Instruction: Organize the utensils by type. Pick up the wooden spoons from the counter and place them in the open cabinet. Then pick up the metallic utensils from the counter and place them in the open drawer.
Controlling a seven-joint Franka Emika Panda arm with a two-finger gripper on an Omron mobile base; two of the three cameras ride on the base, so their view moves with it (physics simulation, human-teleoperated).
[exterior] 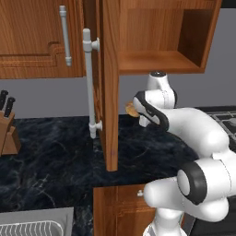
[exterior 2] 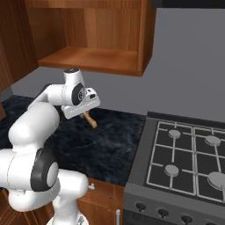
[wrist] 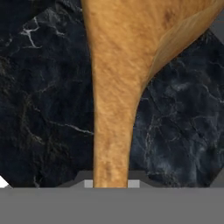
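The hand (exterior 2: 86, 110) is closed on a wooden spoon (wrist: 114, 87), pinching it by the handle, and carries it in the air above the black counter (exterior: 55, 147), below the open cabinet (exterior: 159, 62). In the hand view the handle runs up from between the fingertips to the widening bowl, with dark marble behind it.

To do this step well, I'd say the spoon needs lifting clear of the shelf's front edge before it goes inward, and it should be kept away from the open door (exterior: 109, 92) hanging just to the left. A slow entry and a low release should keep it from rolling out.

The arm is folded, the elbow low and the forearm reaching forward, with the wrist turned so the hand points roughly sideways and down.
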